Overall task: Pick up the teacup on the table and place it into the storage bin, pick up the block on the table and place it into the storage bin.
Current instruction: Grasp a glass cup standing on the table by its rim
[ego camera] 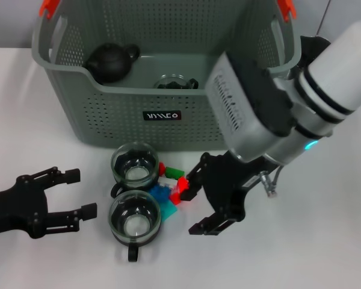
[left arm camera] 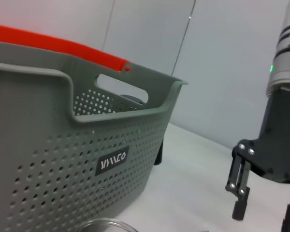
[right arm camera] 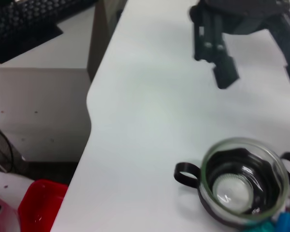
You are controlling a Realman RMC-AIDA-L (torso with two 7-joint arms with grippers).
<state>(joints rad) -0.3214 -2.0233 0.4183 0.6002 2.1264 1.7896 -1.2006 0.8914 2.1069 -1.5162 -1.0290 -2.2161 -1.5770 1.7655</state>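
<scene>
Two glass teacups with black handles stand on the white table in front of the storage bin (ego camera: 168, 120), one nearer the bin (ego camera: 134, 165) and one nearer me (ego camera: 135, 218). A cluster of red, blue, green and white blocks (ego camera: 170, 188) lies just right of them. My right gripper (ego camera: 195, 205) is open, low over the table, with its upper finger above the red block. My left gripper (ego camera: 75, 192) is open and empty, left of the cups. The right wrist view shows the nearer teacup (right arm camera: 241, 181) and the left gripper (right arm camera: 258, 72).
Inside the bin lie a black teapot (ego camera: 111, 61) and another glass cup (ego camera: 175, 82). The bin has orange handle clips (ego camera: 48, 7). The left wrist view shows the bin wall (left arm camera: 63, 159) and the right gripper's fingers (left arm camera: 240, 186). A table edge (right arm camera: 89, 96) and keyboard (right arm camera: 24, 19) lie beyond.
</scene>
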